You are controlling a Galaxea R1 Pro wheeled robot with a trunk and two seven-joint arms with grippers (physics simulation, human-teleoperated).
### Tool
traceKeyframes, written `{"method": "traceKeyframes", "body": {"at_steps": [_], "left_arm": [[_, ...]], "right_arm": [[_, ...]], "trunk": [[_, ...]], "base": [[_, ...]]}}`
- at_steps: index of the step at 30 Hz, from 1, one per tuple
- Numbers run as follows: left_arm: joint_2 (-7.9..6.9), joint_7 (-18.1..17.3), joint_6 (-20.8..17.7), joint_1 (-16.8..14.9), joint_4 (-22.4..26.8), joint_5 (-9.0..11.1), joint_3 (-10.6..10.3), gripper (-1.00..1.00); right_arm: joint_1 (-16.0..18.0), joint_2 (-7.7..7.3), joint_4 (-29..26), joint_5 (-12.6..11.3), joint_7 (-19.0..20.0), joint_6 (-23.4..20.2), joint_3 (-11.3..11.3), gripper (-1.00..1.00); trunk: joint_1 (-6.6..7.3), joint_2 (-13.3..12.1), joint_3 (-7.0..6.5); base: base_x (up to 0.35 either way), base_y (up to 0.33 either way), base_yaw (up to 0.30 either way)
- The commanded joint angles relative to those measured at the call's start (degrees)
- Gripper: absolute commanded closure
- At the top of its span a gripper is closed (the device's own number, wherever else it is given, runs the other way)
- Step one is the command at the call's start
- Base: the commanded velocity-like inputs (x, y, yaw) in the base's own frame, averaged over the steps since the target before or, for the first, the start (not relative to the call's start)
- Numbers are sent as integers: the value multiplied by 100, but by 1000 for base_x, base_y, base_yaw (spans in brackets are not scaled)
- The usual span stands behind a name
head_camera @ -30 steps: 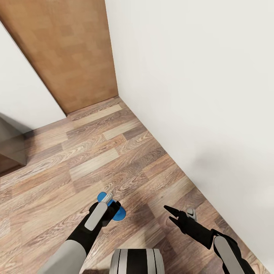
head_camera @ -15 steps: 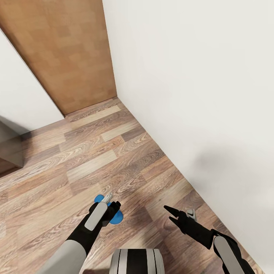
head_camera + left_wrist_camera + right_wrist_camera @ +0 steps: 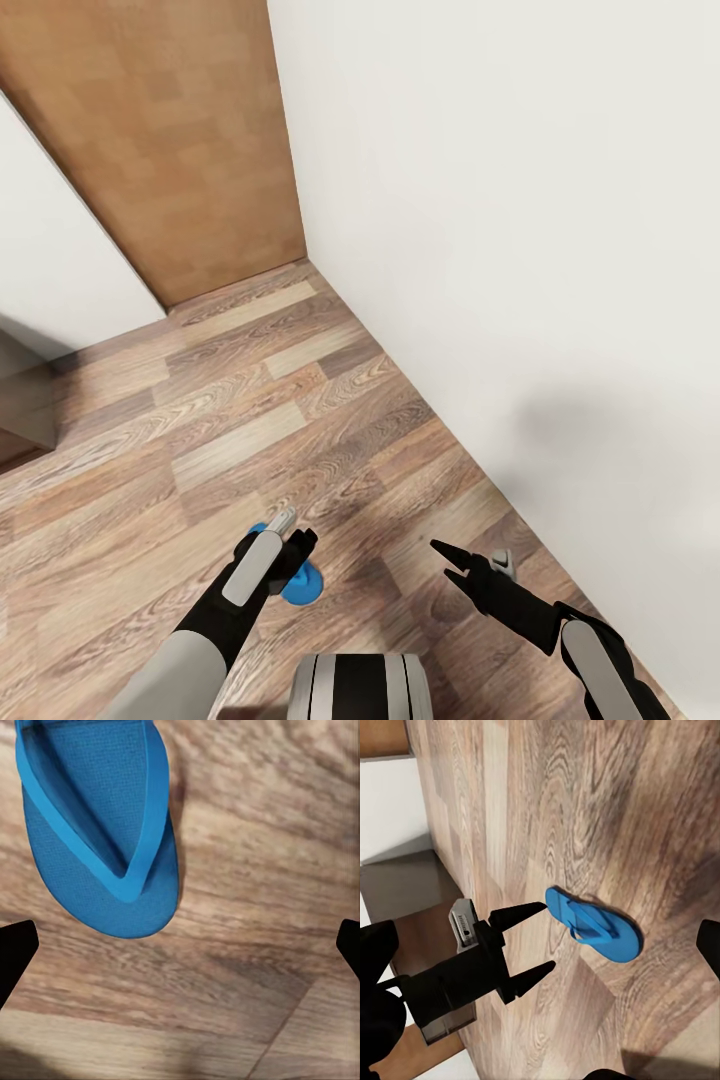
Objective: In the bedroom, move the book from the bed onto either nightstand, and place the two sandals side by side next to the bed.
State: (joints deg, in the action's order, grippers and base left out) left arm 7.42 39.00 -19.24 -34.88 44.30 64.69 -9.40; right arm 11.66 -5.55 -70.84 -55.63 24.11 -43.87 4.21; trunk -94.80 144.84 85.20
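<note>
One bright blue sandal (image 3: pixel 303 586) lies flat on the wood-plank floor, partly covered by my left gripper (image 3: pixel 292 548), which hangs open just above it. In the left wrist view the sandal (image 3: pixel 97 832) lies ahead of the wide-spread fingertips (image 3: pixel 15 952), off to one side and not between them. The right wrist view has the sandal (image 3: pixel 594 922) on the floor close beside the open left gripper (image 3: pixel 521 945). My right gripper (image 3: pixel 445 560) is open and empty, a short way right of the sandal. The book, bed and nightstands are out of view.
A white wall (image 3: pixel 520 250) runs close along my right side. A wooden door (image 3: pixel 170 150) stands at the far corner. A dark brown furniture piece (image 3: pixel 20 400) juts in at the left edge. Open floor (image 3: pixel 250 400) stretches ahead.
The whole view has shifted a little, so the camera moved. The sandal now sits closer to my base and further under the left gripper. Both arms keep their pose.
</note>
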Motion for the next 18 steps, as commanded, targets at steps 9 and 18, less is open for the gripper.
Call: {"method": "traceKeyframes", "body": {"at_steps": [9,18], "left_arm": [[3,38,-10,-2,9,26,-10,-100],[5,38,-1,-2,9,26,-10,-100]], "right_arm": [[2,1,0,-3,15,-33,9,-100],[1,1,0,-1,15,-33,8,-100]], "trunk": [[1,1,4],[1,1,4]], "base": [[7,0,0],[0,0,0]]}}
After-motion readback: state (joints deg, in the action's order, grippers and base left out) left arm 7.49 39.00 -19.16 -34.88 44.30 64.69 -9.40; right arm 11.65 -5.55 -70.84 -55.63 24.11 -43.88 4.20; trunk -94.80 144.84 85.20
